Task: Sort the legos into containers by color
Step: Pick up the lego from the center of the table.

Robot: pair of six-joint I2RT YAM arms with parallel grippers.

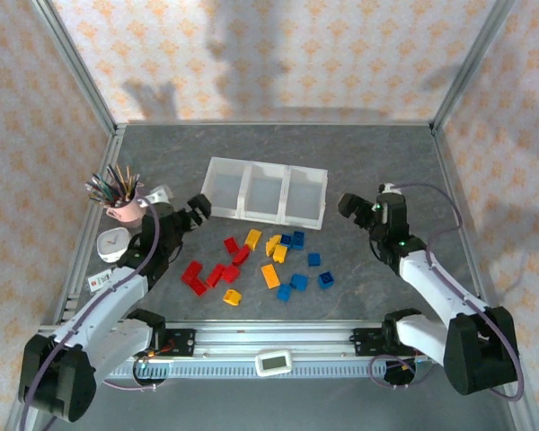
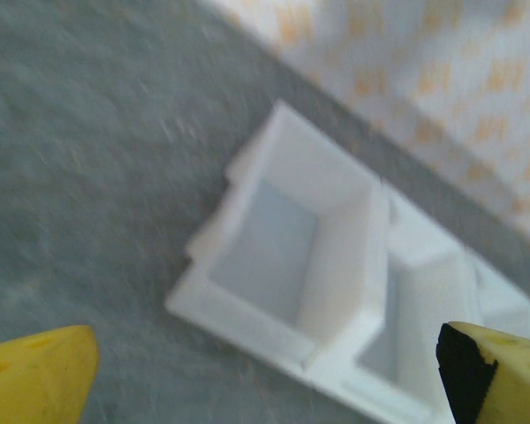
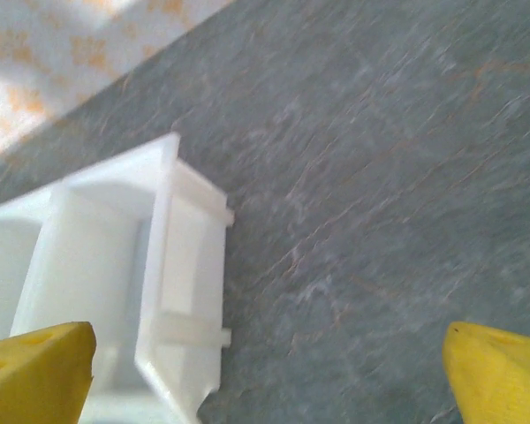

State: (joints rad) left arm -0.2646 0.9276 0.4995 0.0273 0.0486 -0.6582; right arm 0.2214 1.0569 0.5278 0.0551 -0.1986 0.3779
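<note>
Sorting not yet begun: our left gripper (image 1: 198,208) hovers spread and empty at the left end of the tray (image 1: 217,184), we judge to work the reds. All 3 compartments sit bare. Legos (image 1: 269,276) lie loose on the table (image 1: 386,153) just in front. Our right gripper (image 1: 350,205), also spread and empty, flanks the right end, nearer the blues.

We are looking at a robot test cell in a lab, not a home. A grey stone-look tabletop (image 1: 278,148) is boxed in by aluminium frame posts (image 1: 76,67), with orange-patterned backdrop panels (image 1: 278,54) fitted between them. Along the near edge we see a slotted metal rail (image 1: 278,334) carrying the left arm (image 1: 117,292), the right arm (image 1: 436,283) and a small white display unit (image 1: 274,362).
</note>
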